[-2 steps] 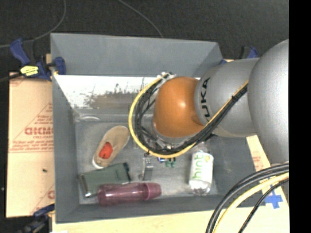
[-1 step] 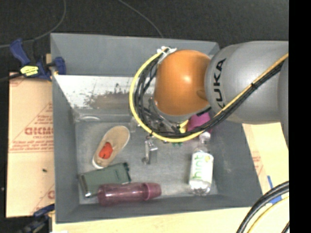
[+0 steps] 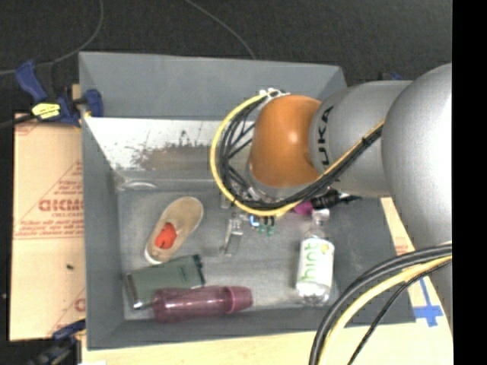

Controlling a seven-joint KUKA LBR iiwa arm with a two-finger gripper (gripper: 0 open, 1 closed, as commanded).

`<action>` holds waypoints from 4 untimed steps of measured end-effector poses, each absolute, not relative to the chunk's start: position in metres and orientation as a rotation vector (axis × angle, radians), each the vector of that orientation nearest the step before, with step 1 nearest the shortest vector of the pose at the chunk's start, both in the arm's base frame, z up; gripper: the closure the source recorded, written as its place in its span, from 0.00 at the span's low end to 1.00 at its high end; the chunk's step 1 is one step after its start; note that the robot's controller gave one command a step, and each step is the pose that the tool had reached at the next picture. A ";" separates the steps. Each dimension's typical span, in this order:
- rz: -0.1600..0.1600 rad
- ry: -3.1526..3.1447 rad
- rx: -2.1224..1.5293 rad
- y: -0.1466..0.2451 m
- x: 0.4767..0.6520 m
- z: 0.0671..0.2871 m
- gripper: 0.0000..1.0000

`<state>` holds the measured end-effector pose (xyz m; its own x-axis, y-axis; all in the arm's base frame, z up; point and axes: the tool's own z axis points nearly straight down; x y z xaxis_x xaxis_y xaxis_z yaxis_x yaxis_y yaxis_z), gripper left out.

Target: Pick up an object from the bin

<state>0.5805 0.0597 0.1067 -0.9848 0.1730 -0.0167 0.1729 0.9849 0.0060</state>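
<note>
Bin (image 3: 152, 139) items all lie unlifted; pincer (image 3: 230, 238) hangs between tan slipper (image 3: 183, 215) and clear bottle (image 3: 316, 268), its opening impossible to judge.

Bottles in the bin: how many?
2. A clear plastic bottle with green lettering lies at right; a dark red cylindrical bottle lies along the near wall. The arm may hide others.

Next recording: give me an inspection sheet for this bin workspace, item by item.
Surface: grey metal bin, far wall speckled.
Job's things: tan slipper shape with red piece; dark green case; maroon tube; white bottle with green lettering.
Clutter: small magenta thing, partly hidden.
Gripper: gripper low over bare floor mid-bin, right of the slipper shape.
Cables: yellow and black loops round the orange wrist cover.
Surroundings: dark floor beyond the bin.
</note>
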 end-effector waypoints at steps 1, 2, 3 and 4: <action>0.005 3.117 -0.023 0.089 0.633 0.125 0.00; 0.002 3.111 -0.197 0.128 0.651 0.083 0.00; 0.011 3.101 0.143 0.127 0.616 0.075 1.00; 0.011 3.101 0.145 0.127 0.616 0.076 1.00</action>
<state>0.6159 0.1272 0.0755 -0.9949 0.0935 -0.0369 0.0932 0.9956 0.0088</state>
